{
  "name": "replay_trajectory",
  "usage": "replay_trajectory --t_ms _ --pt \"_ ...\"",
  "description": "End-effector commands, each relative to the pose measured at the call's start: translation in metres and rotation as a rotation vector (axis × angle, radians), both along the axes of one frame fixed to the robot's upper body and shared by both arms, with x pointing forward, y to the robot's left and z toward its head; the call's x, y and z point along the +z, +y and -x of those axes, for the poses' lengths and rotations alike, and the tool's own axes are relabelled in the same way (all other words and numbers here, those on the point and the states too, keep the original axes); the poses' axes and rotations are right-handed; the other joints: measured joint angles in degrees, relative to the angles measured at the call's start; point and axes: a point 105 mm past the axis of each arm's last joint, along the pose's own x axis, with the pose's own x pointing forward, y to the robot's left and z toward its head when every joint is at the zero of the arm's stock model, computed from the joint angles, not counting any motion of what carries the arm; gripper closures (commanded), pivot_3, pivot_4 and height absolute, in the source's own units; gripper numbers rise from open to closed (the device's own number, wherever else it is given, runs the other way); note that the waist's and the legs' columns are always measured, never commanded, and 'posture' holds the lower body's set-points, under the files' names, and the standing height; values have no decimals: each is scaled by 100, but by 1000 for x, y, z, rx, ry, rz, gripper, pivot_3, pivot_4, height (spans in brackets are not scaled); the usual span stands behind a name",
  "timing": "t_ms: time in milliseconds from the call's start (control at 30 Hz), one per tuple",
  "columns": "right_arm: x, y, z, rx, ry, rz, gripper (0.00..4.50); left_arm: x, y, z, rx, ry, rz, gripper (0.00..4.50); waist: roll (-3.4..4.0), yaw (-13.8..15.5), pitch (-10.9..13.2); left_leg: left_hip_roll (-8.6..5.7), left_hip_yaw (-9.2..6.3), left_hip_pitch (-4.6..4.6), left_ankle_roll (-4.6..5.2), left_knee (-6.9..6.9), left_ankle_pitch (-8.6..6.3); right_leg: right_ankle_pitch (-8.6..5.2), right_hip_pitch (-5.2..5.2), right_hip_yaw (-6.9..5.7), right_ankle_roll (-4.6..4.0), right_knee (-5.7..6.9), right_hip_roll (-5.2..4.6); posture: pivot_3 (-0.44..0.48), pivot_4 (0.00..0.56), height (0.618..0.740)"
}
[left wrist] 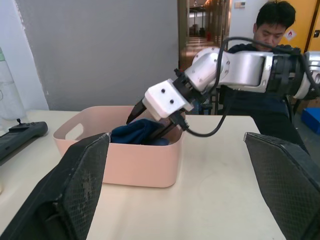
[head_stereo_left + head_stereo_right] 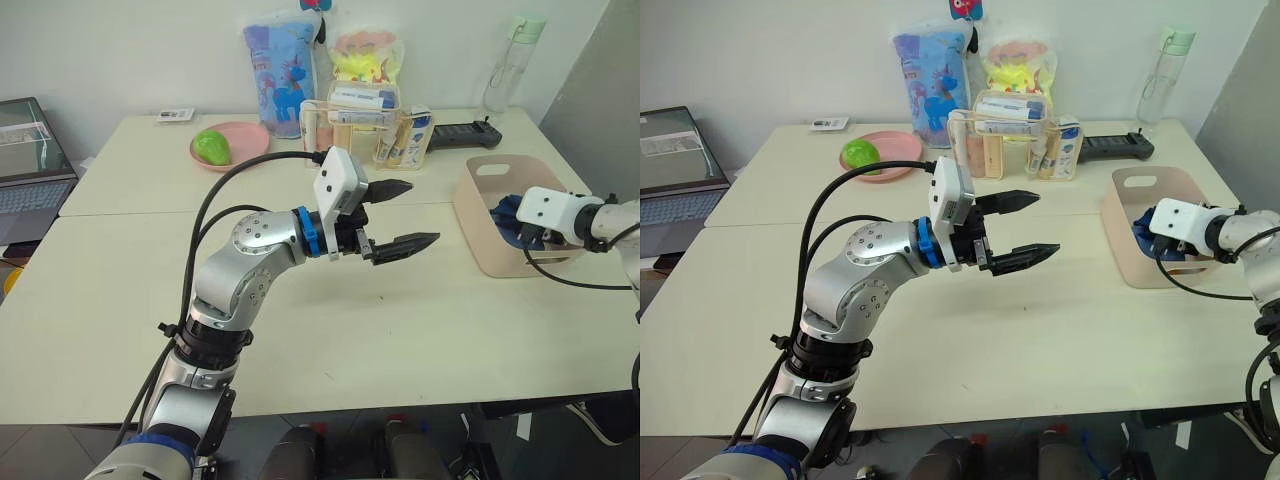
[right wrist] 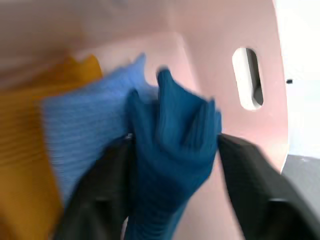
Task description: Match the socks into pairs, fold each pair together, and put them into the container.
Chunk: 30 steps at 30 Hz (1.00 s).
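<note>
The pale pink container point(image 2: 478, 228) stands on the table at the right. My right gripper point(image 1: 150, 126) reaches down into it, opening around the dark navy socks point(image 3: 175, 135), near the rim. Beside them in the container lie a light blue sock point(image 3: 85, 130) and a mustard-yellow sock point(image 3: 25, 150). The navy fabric point(image 2: 508, 215) shows over the container's rim. Left of the container, my left gripper point(image 2: 413, 214) hovers above the middle of the table, open, with nothing between its fingers.
Along the back of the table stand a pink plate point(image 2: 245, 135) with a green object, a clear organiser point(image 2: 365, 125), two printed bags, a bottle point(image 2: 505, 70) and a black controller point(image 2: 465, 135). A laptop point(image 2: 25, 160) sits at far left. A person point(image 1: 272, 30) sits beyond the table's right side.
</note>
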Motion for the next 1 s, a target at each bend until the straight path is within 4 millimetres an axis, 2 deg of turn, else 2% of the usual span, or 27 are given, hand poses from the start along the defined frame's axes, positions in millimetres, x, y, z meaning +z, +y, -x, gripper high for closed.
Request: replay_trajectory --t_ms 33,133,200,267,367,500,600,800,867,900,1000 --pt "20 6 12 23 52 -72 697 12 -2 2 -13 -58 12 0 0 13 0 0 -1 0 0 0 0 0 1 0 0 0 0 0 150 740" --pt "44 11 16 28 62 -153 697 11 -1 -2 -2 -70 5 0 1 29 0 -1 -2 0 0 1 0 0 1 -1 0 0 0 0 150 740" --pt "64 16 15 14 49 -286 697 9 -1 -2 -2 -73 4 0 0 31 0 -1 -1 0 0 1 0 0 0 0 0 0 0 0 150 740" --pt "82 11 9 -23 -24 -324 697 9 -3 0 -5 -73 6 0 1 37 0 -1 -2 0 0 1 0 0 0 0 -1 0 -1 0 150 740" --pt "90 -7 1 -97 -122 -259 697 9 -4 1 -6 -72 11 0 0 85 0 -1 -4 0 -1 0 -1 0 0 -1 -1 -1 -1 0 150 740" --pt "90 -18 -4 -135 -170 -233 697 8 -4 1 -6 -73 11 0 0 119 0 -6 -3 -3 0 2 0 0 0 0 -1 -3 -5 0 150 740" --pt "62 -38 -1 -147 -103 -36 1337 9 -3 0 -2 -77 9 0 0 120 0 -6 -2 -4 -1 2 0 0 -2 -1 -1 -2 -5 0 150 740" --pt "50 -47 -7 -146 -103 131 3463 9 -2 -1 4 -83 3 0 1 76 0 -2 4 -1 -1 1 0 0 -3 3 -1 2 -3 0 150 740" --pt "43 -47 -7 -139 -84 134 4226 8 -2 -1 6 -87 -2 0 2 73 0 0 5 1 -1 -1 0 0 -3 3 -1 3 -2 0 150 740" --pt "38 -47 -8 -141 -65 121 4473 8 -2 -1 8 -87 -4 0 1 73 0 0 5 1 -1 -1 0 0 -3 2 -1 3 -1 0 150 740" --pt "19 -43 -8 -137 -1 62 4473 6 -1 0 8 -87 -8 0 1 78 0 -1 5 0 -1 1 0 0 -2 3 -1 2 -2 0 150 740"
